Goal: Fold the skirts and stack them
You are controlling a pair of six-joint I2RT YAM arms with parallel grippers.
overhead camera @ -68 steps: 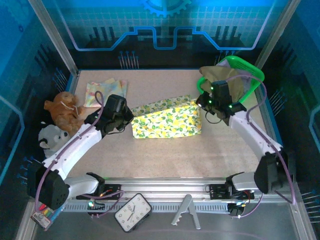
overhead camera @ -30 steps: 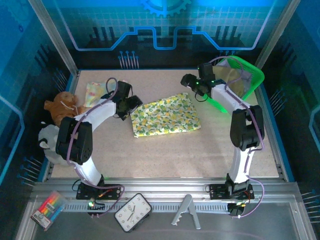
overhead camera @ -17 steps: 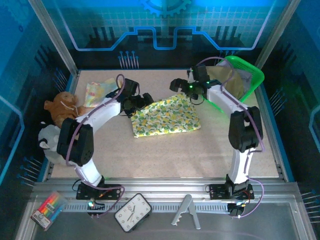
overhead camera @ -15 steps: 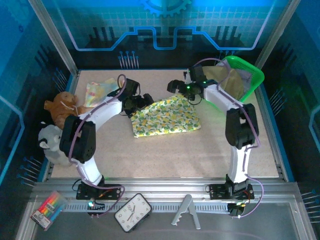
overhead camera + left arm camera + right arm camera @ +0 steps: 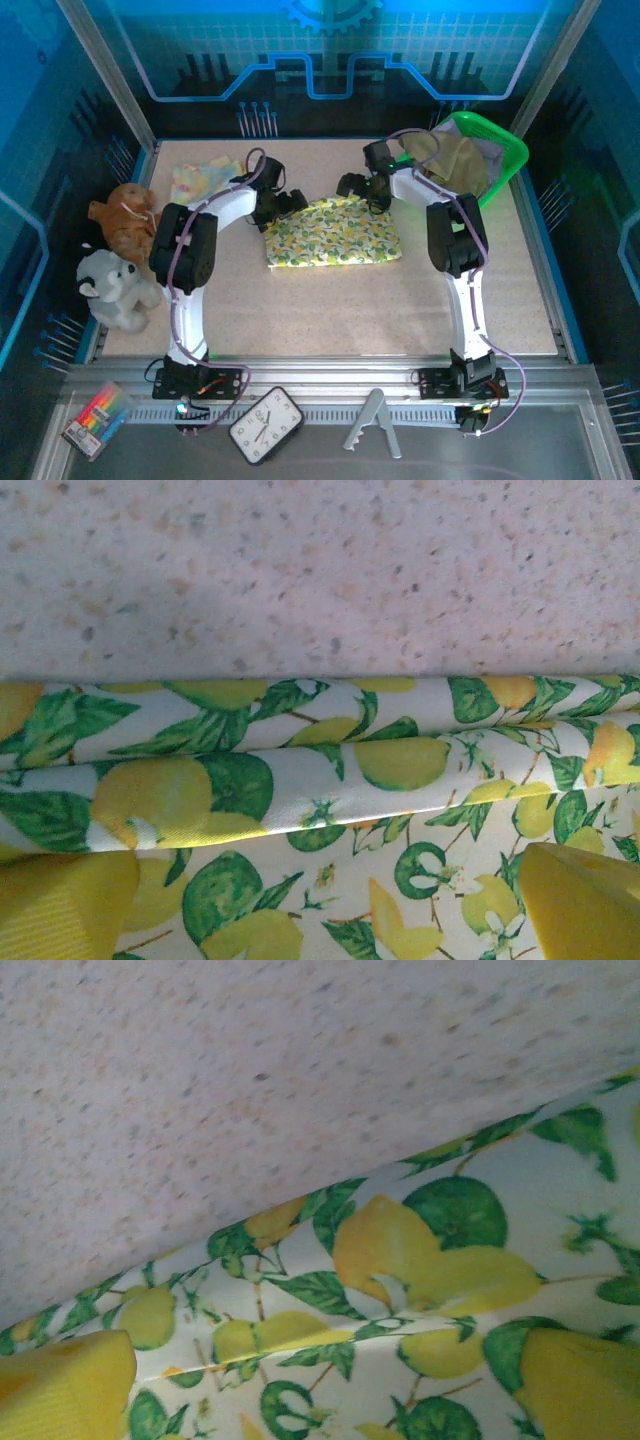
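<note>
The pale yellow-green floral skirt point(image 5: 330, 232) lies folded flat in the middle of the table. My left gripper point(image 5: 290, 200) is at its far left corner and my right gripper point(image 5: 352, 186) at its far right corner. In the left wrist view the skirt's rolled far edge point(image 5: 300, 780) runs across, and the left gripper point(image 5: 320, 910) hangs open above the print with yellow fingertips point(image 5: 60, 905) wide apart. The right gripper point(image 5: 320, 1385) is also open over the skirt's edge point(image 5: 300, 1290), holding nothing. An olive-khaki skirt point(image 5: 455, 155) sits bunched in the green basket point(image 5: 505, 140).
A pale patterned cloth point(image 5: 200, 180) lies at the back left. Brown point(image 5: 122, 215) and grey point(image 5: 110, 285) plush toys sit at the table's left edge. The green basket stands at the back right corner. Bare speckled table point(image 5: 350, 310) spreads in front of the skirt.
The floral skirt, lifted in a fold earlier, now lies flat. Both grippers have moved inward along its far edge and stand fully open.
</note>
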